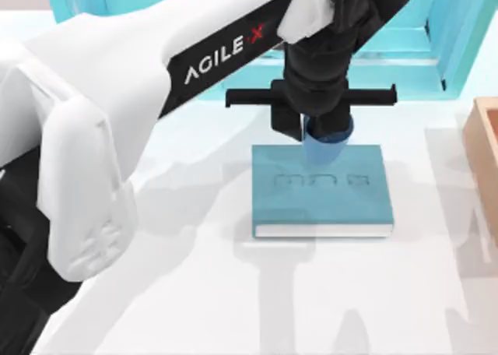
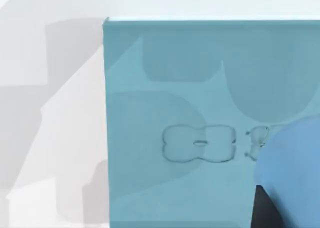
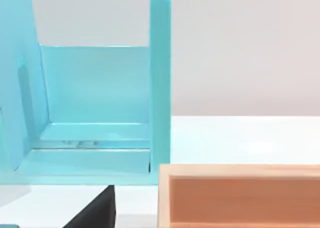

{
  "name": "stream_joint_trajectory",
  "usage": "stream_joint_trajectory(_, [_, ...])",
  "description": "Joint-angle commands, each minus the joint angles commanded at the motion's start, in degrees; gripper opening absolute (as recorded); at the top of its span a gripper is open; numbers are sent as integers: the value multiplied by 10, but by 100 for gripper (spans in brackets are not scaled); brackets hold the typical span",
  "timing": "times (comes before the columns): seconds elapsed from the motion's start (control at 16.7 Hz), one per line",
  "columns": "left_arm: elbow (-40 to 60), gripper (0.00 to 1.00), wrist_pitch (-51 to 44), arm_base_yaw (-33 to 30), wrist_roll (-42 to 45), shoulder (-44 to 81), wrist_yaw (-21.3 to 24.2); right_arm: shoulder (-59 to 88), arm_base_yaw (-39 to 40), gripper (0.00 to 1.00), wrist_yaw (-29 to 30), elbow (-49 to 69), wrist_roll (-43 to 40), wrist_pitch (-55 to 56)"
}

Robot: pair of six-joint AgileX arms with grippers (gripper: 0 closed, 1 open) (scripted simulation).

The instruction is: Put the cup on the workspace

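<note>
The small blue cup point(image 1: 327, 139) hangs over the far edge of the teal book point(image 1: 323, 195), and my left gripper point(image 1: 320, 129) is shut on it from above. In the left wrist view the cup point(image 2: 295, 168) looms close over the book point(image 2: 190, 113), with a dark fingertip point(image 2: 262, 210) against its side. The cup's base is hidden by the gripper, so I cannot tell whether it touches the book. The white workspace point(image 1: 233, 293) spreads around the book. My right arm is parked off to the right, and its camera faces the shelf.
A light-blue shelf cabinet point(image 1: 405, 51) stands at the back, just behind the cup. A tan wooden box point(image 1: 484, 145) sits at the right edge, next to the cabinet point(image 3: 100, 98) in the right wrist view. Bare white table lies in front of and left of the book.
</note>
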Motion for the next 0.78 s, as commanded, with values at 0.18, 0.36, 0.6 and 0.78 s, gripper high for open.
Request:
stream_joint_trajectory(0.18, [-6, 0, 2, 8, 8, -4, 2, 0, 0, 100, 0, 0, 0, 0])
stream_joint_trajectory(0.36, [-38, 0, 4, 63, 62, -26, 14, 0, 0, 100, 0, 0, 0, 0])
stream_joint_trajectory(0.6, [-114, 0, 11, 217, 208, -80, 42, 0, 0, 100, 0, 0, 0, 0])
stream_joint_trajectory(0.78, [-183, 0, 18, 360, 346, -129, 67, 0, 0, 100, 0, 0, 0, 0])
